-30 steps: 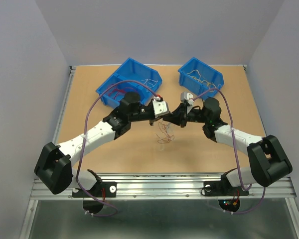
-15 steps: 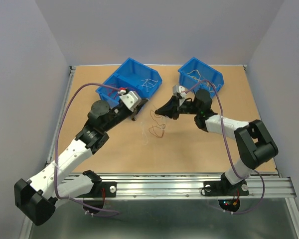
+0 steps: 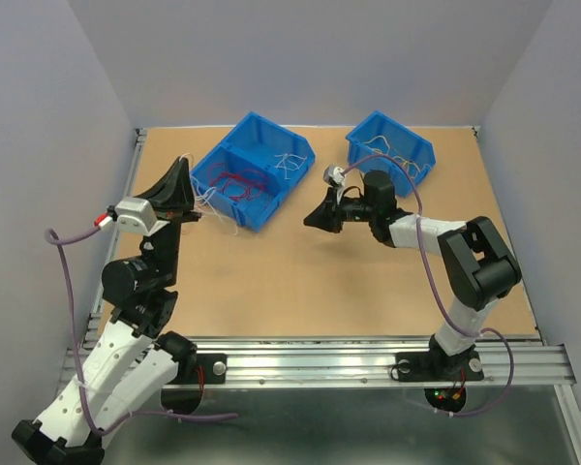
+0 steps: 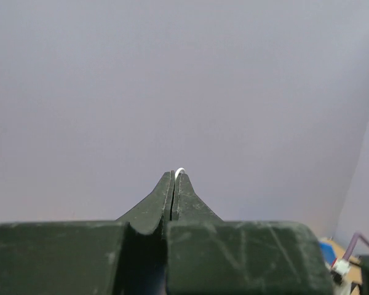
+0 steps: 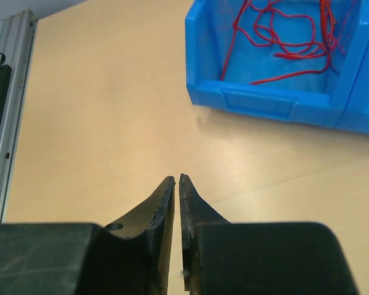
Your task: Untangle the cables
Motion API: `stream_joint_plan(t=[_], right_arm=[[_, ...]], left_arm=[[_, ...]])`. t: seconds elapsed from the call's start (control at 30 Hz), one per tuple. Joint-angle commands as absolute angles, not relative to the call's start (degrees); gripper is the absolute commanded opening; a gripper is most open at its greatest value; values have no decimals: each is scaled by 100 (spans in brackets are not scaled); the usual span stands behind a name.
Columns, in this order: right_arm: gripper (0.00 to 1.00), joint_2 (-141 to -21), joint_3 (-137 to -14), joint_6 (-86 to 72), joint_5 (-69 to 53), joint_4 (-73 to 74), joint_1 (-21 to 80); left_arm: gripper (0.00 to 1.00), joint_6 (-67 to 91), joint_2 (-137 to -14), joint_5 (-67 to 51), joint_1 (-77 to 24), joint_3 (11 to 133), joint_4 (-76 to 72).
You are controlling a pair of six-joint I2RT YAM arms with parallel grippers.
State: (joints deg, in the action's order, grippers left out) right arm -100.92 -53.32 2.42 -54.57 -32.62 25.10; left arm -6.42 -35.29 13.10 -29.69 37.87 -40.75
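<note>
Left gripper (image 4: 174,174), raised high by the table's left edge, is clamped tight on a white cable (image 4: 179,169) beside the blue bin (image 3: 261,209) of red cables (image 5: 277,31) — right gripper (image 5: 176,179) hovers mid-table, jaws barely parted, empty — likely sorting; next, bring that strand back to the right gripper.

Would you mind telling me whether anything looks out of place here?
Yes: the left tool, high above the table, is shut on white wires that seem to trail over the big bin's near rim instead of lying inside.
</note>
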Motion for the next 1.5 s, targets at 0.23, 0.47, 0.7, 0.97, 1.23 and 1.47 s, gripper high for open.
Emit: stream_joint_plan(t=[0.23, 0.47, 0.7, 0.97, 1.23, 1.47], right_arm=[[74, -9572, -5239, 607, -5492, -3311, 2523], [100, -9238, -4588, 18, -5959, -4964, 2549], [100, -9255, -4412, -255, -6011, -5519, 2593], [100, -9553, -4605, -264, -6837, -5651, 2786], [100, -9756, -4790, -299, -7040, -5660, 2953], [100, -10142, -5176, -395, -6523, -5634, 3234]], left_arm=[[0, -791, -4043, -975, -2971, 4113, -4263], [0, -861, -4472, -2468, -2979, 4280, -3973], [0, -958, -5237, -3647, -3102, 4728, -3358], [0, -949, -5563, -3507, -3261, 4808, -3287], [0, -747, -5379, -3006, -3296, 4641, -3647], [0, -633, -5168, -3103, -3287, 4588, -3700]])
